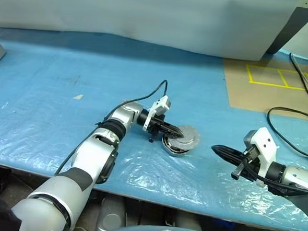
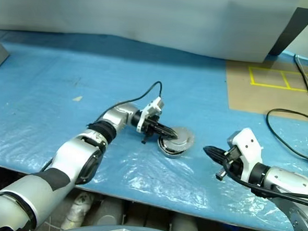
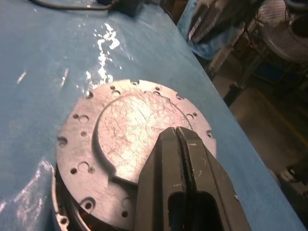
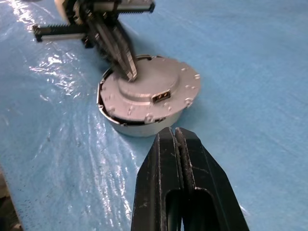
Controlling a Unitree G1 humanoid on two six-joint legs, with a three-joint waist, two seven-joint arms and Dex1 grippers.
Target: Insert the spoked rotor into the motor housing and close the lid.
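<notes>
The motor housing [image 4: 139, 127] sits on the blue sheet at the table's middle. The lid [image 1: 188, 134] lies on it with its plain grey face up, shifted a little off centre so it overhangs one side. The spoked rotor is mostly hidden. My left gripper [image 1: 178, 131] is shut, and its tip rests on the lid's top [image 3: 125, 134] near the raised centre. My right gripper [image 1: 214, 148] is shut and empty. It hangs a short way to the right of the housing and points toward it, apart from it.
Black cables [image 1: 284, 128] loop over the table's right end. A tan board with a yellow tape outline [image 1: 276, 77] lies at the back right. A small white scrap [image 1: 78, 97] lies at the left. The table's front edge runs close below both arms.
</notes>
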